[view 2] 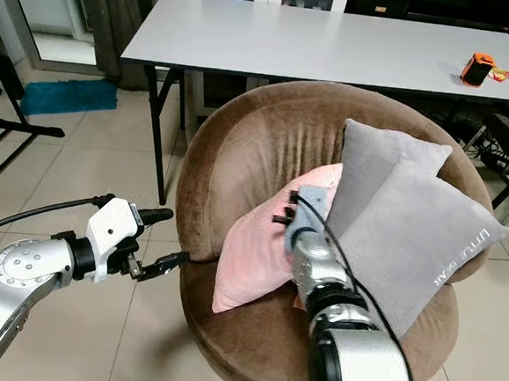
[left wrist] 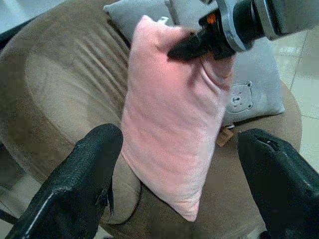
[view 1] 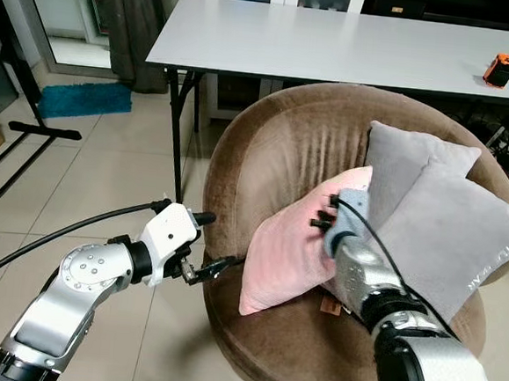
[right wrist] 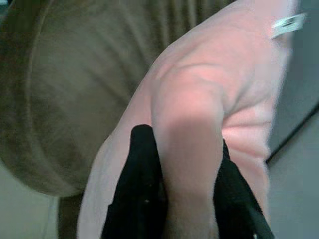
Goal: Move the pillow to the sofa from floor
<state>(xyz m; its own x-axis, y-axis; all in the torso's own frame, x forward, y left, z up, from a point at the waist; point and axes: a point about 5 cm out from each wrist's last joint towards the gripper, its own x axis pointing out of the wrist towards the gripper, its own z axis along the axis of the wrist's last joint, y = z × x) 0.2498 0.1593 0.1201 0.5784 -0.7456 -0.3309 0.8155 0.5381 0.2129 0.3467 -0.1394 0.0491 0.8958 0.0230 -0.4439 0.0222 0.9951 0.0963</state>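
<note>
The pink pillow (view 1: 285, 246) stands on edge on the seat of the round brown sofa chair (view 1: 276, 139), leaning toward two grey pillows. My right gripper (view 1: 323, 219) is shut on a fold near the pink pillow's upper right side; in the right wrist view both black fingers (right wrist: 144, 174) pinch the pink cloth (right wrist: 199, 99). My left gripper (view 1: 219, 265) hovers open at the sofa's left rim, just short of the pillow's lower left edge. The left wrist view has the pillow (left wrist: 169, 124) between and beyond its spread fingers (left wrist: 84, 174).
Two grey pillows (view 1: 407, 158) (view 1: 463, 233) fill the sofa's right side. A grey table (view 1: 336, 47) with an orange object (view 1: 501, 70) stands behind the sofa. A black stand's feet (view 1: 30, 129) and a blue mat (view 1: 85, 98) lie on the tiled floor to the left.
</note>
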